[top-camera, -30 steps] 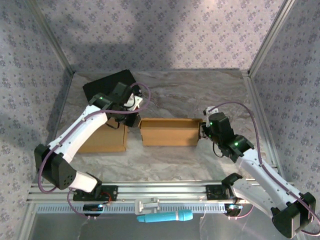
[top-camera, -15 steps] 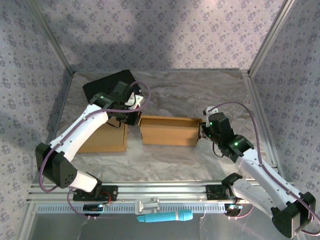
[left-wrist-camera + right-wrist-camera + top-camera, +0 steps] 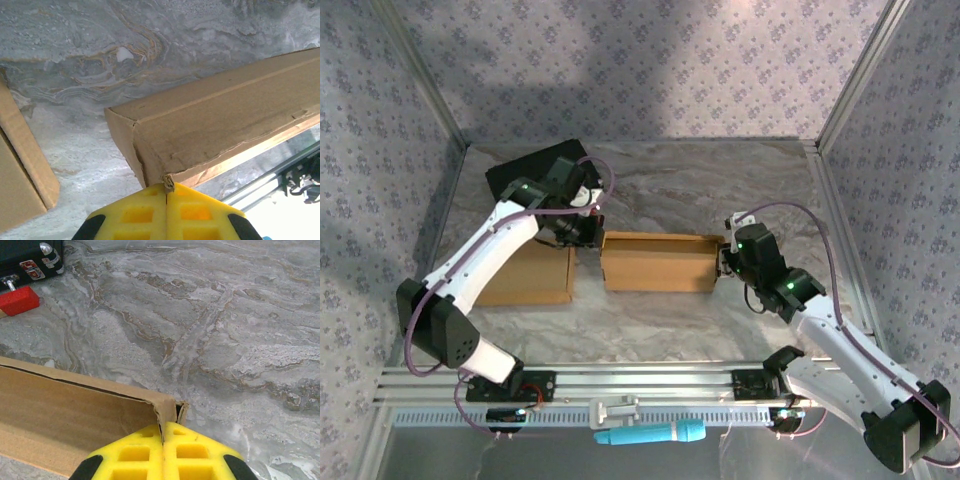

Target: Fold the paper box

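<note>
Top external shows a blue tool (image 3: 650, 434) lying nearest, by the rail at the arms' bases. Mid-counter (image 3: 720, 190) sits the box (image 3: 660, 262), its long side toward the arms. The left pincer (image 3: 597, 238) is clamped on the box's left end and the right pincer (image 3: 724, 262) on its right corner. Each pinches thin cardboard wall, probably to pin both ends while a flap is creased. A spare box (image 3: 525, 278) lies to the left, and beyond it is a black case (image 3: 535, 168).
</note>
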Controlling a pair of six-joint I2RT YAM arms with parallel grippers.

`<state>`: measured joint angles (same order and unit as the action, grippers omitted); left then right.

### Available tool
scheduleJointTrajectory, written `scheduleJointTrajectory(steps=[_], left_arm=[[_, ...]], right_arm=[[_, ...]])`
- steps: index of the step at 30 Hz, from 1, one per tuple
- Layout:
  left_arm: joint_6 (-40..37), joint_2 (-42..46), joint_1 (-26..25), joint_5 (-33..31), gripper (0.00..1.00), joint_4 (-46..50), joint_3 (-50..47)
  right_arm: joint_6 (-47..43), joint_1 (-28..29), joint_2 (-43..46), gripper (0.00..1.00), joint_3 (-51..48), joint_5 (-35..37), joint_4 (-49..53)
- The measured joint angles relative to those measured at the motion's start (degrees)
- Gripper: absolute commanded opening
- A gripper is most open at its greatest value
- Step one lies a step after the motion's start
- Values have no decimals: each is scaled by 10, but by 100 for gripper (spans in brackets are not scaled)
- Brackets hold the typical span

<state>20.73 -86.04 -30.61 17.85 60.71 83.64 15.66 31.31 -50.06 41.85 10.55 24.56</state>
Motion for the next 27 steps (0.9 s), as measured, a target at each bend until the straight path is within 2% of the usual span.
scheduleJointTrajectory(steps=[14,27], left_arm=[[29,-25,21,45,0,13,19],[-17,-25,29,54,0,22,8]], right_arm=[[0,3,-1,0,0,4,0],[0,6,0,0,0,4,-2]])
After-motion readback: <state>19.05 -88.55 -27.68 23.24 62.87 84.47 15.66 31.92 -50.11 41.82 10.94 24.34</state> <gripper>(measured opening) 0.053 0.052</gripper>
